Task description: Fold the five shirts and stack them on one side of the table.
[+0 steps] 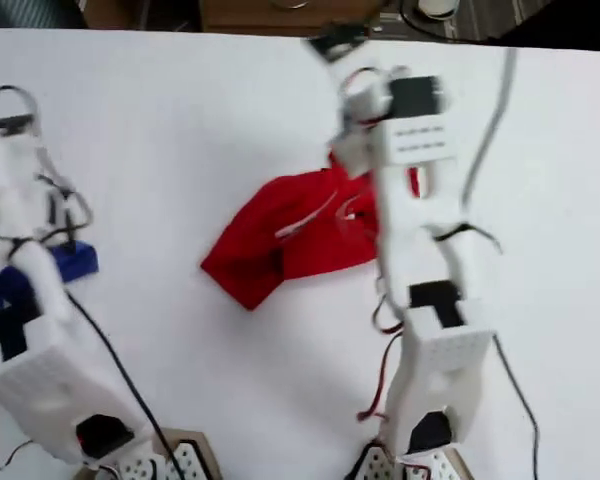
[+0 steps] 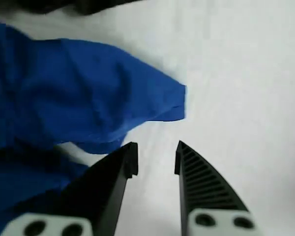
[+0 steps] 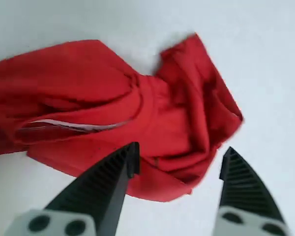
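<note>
Red shirt (image 3: pixel 113 113): lies crumpled near the middle of the counter (image 1: pixel 180 130), unfolded. The body is a loose wedge, with one end bunched into a rumpled knot. A pale strip shows along an inner seam.

Right tool (image 3: pixel 181 152): spread wide and pinching nothing. It hangs just above the bunched end of the red shirt, with one finger over the cloth and the other past its edge over bare counter. I cannot tell whether either tip touches the fabric.

Blue shirt (image 2: pixel 73 93): at the left edge of the counter, well apart from the red one. It sits in a soft heap with one squared corner sticking out, and it looks at least partly folded.

Left tool (image 2: pixel 156 147): parted by a moderate gap and empty. It sits just beside the blue shirt's lower fold, with the tips over bare counter.

Step in hand (judgement): starting on the red shirt. It needs spreading flat before any fold can be made. The blue shirt probably marks the stack side.

Next move calls for: lowering the right tool onto the bunched end, closing on a single layer at the hem or corner, and drawing it outward to open the wedge.

Risk: grabbing several layers at once, which would drag the whole shirt instead of flattening it.
</note>
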